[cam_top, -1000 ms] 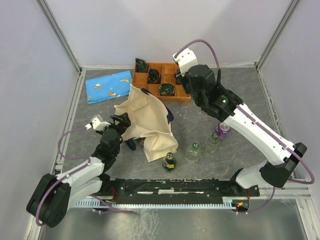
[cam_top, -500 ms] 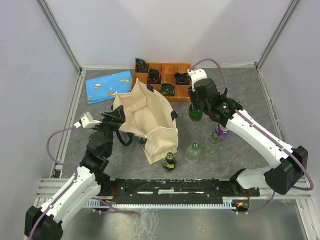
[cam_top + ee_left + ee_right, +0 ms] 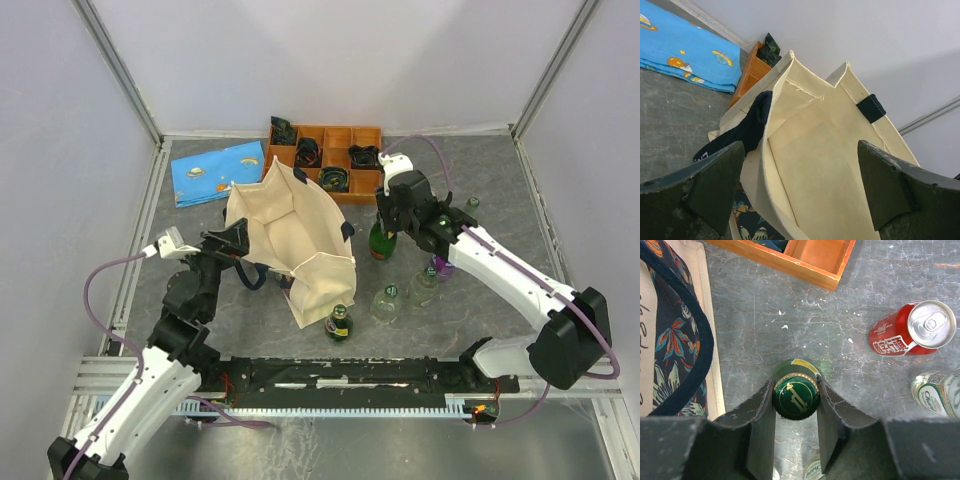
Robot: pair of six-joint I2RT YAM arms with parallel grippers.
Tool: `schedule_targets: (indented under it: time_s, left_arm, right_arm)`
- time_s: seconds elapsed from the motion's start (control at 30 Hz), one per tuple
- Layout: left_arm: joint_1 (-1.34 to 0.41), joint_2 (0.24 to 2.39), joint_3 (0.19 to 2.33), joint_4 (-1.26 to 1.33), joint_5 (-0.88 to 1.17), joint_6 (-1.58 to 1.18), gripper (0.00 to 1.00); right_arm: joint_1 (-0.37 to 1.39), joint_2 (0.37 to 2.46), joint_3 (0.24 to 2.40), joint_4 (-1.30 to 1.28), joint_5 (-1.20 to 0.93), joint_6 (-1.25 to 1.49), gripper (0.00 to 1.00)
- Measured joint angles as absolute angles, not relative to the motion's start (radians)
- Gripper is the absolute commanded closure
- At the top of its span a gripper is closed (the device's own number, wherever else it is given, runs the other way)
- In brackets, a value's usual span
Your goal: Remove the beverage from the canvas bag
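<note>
Right arm (image 3: 505, 268): extended from its base at 5 o'clock towards the table centre, wrist tilted down at a slant. The right gripper (image 3: 795, 391) is clamped on the neck of the green bottle (image 3: 379, 242), one finger on each side just below the cap. The bottle is upright and outside the canvas bag (image 3: 292, 232), just beside the bag at its 3 o'clock. We cannot tell whether its base meets the table (image 3: 480, 170).

Left arm (image 3: 160, 365): reaching from 7 o'clock, wrist roughly level. The left gripper (image 3: 801, 146) is spread wide at the bag's open mouth and clamps nothing. The bag stands open, with a navy handle (image 3: 747, 130) draped over its near rim.

Change noted: half a second ago the bottle was held higher and nearer the orange tray (image 3: 366, 136); it has since come down and moved slightly towards the bag. A second ago the right arm was raised over the tray and the bag lay crumpled.

Also on the table: a blue pouch (image 3: 215, 172) at the bag's 10 o'clock and a red can (image 3: 912, 329) at the bottle's 2 o'clock in the right wrist view.
</note>
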State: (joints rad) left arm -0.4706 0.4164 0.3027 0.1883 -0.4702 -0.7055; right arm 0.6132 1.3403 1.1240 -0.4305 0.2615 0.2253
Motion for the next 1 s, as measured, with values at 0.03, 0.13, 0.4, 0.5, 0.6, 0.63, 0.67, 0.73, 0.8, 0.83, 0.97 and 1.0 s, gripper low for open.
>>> schedule_targets:
  time_s: [0.03, 0.13, 0.4, 0.5, 0.6, 0.63, 0.67, 0.73, 0.8, 0.83, 0.97, 1.0]
  left_arm:
    - [-0.471, 0.412, 0.308, 0.182, -0.471, -0.698, 0.01]
    - [-0.471, 0.407, 0.327, 0.154, -0.474, -0.667, 0.01]
    - [-0.471, 0.445, 0.379, 0.039, -0.496, -0.619, 0.01]
    - [-0.471, 0.451, 0.398, -0.002, -0.5, -0.597, 0.01]
    - [-0.471, 0.44, 0.411, -0.029, -0.521, -0.572, 0.01]
    - [-0.471, 0.432, 0.413, -0.034, -0.525, -0.565, 0.01]
    - [-0.471, 0.422, 0.414, -0.038, -0.529, -0.556, 0.01]
    - [-0.471, 0.403, 0.416, -0.046, -0.537, -0.534, 0.01]
    - [-0.471, 0.39, 0.422, -0.054, -0.546, -0.512, 0.01]
    - [-0.471, 0.389, 0.428, -0.06, -0.548, -0.504, 0.01]
    - [-0.471, 0.4, 0.47, -0.086, -0.546, -0.47, 0.01]
    - [-0.471, 0.41, 0.487, -0.094, -0.543, -0.46, 0.01]
  right_arm:
    - [0.612, 1.341, 1.116, -0.416, 0.259, 0.229, 1.0]
    - [0.611, 1.341, 1.084, -0.375, 0.253, 0.236, 0.99]
    - [0.607, 1.362, 1.016, -0.297, 0.251, 0.242, 0.77]
    - [0.606, 1.37, 1.016, -0.281, 0.255, 0.242, 0.64]
    - [0.606, 1.374, 1.013, -0.268, 0.259, 0.247, 0.34]
    - [0.607, 1.374, 1.011, -0.262, 0.26, 0.249, 0.26]
    - [0.606, 1.374, 1.01, -0.258, 0.263, 0.253, 0.19]
    - [0.606, 1.374, 1.01, -0.245, 0.268, 0.262, 0.11]
    - [0.606, 1.374, 1.01, -0.24, 0.271, 0.265, 0.09]
    - [0.606, 1.374, 1.01, -0.24, 0.273, 0.265, 0.08]
    - [0.606, 1.363, 1.01, -0.25, 0.276, 0.266, 0.06]
    - [0.607, 1.354, 1.01, -0.255, 0.279, 0.266, 0.05]
